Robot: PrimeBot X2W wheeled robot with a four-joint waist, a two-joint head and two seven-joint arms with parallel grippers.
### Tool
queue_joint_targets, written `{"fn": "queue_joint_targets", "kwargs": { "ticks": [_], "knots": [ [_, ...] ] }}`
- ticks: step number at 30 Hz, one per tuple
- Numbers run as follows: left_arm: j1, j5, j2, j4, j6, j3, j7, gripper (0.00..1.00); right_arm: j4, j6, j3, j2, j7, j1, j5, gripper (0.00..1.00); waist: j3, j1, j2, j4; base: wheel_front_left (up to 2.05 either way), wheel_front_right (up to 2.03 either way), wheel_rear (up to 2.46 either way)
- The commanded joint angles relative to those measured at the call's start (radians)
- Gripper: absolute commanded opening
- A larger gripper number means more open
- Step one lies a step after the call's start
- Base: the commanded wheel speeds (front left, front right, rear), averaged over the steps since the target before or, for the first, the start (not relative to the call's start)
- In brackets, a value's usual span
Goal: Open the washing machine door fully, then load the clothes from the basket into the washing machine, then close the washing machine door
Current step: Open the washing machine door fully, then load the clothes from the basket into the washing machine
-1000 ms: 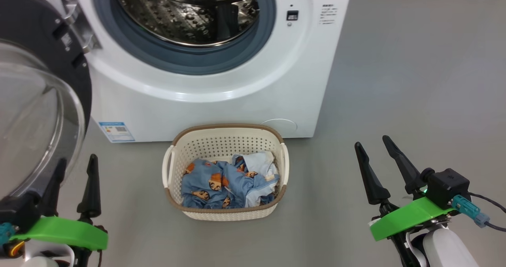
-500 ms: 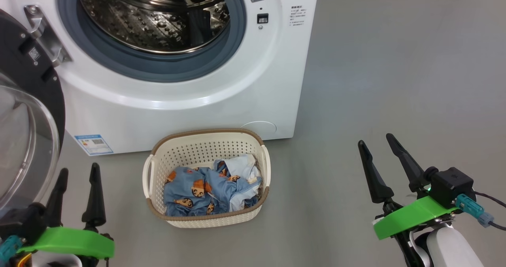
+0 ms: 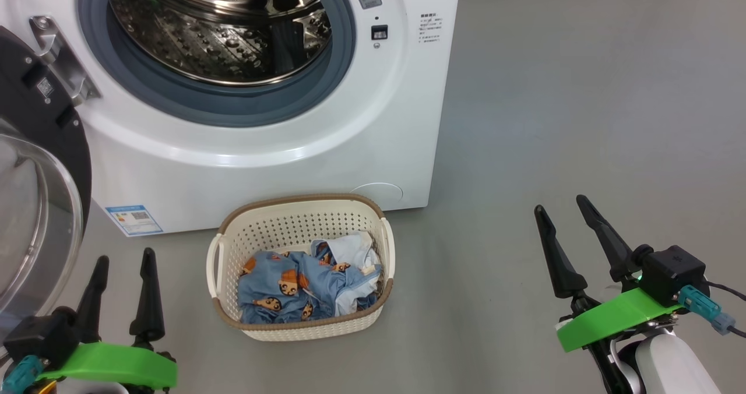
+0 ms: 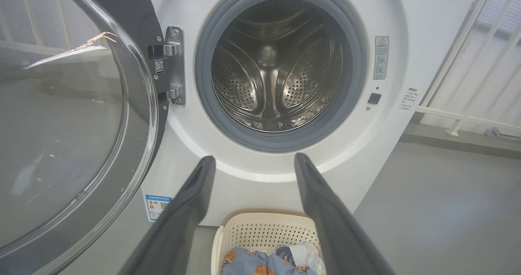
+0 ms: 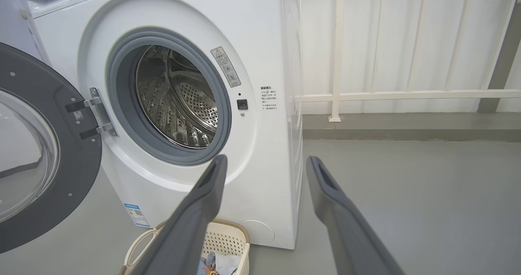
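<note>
Door (image 3: 35,166), 9 o'clock: wide open for loading. Basket (image 3: 303,199) with clothes (image 3: 297,289), 6 o'clock below drum (image 3: 221,32). I hold left gripper (image 3: 126,255) and right gripper (image 3: 560,203) spread, empty, ready to pick.

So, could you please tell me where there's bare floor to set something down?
The widest bare floor lies right of the washing machine and basket, reaching the right gripper. A narrower strip runs before the basket. It is crowded on the left, between the open door, left gripper and basket.
</note>
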Motion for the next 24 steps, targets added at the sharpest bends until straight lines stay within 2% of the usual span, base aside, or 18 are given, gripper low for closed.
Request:
{"fn": "queue_joint_targets", "kwargs": {
  "ticks": [1, 24],
  "knots": [
    [-0.011, 0.013, 0.023, -0.026, -0.002, 0.036, -0.006, 1.00, -0.028, 0.002, 0.018, -0.005, -0.012, 0.001, -0.002, 1.00, 0.000, 0.0000, 0.0000, 0.002, 0.00, 0.00, 0.00],
    [-0.004, 0.051, 0.013, -0.015, -0.013, 0.049, -0.006, 1.00, -0.026, 0.002, 0.004, -0.004, -0.012, 0.005, -0.003, 1.00, -0.015, 0.0000, 0.0000, 0.013, 0.00, 0.00, 0.00]
  ]
}}
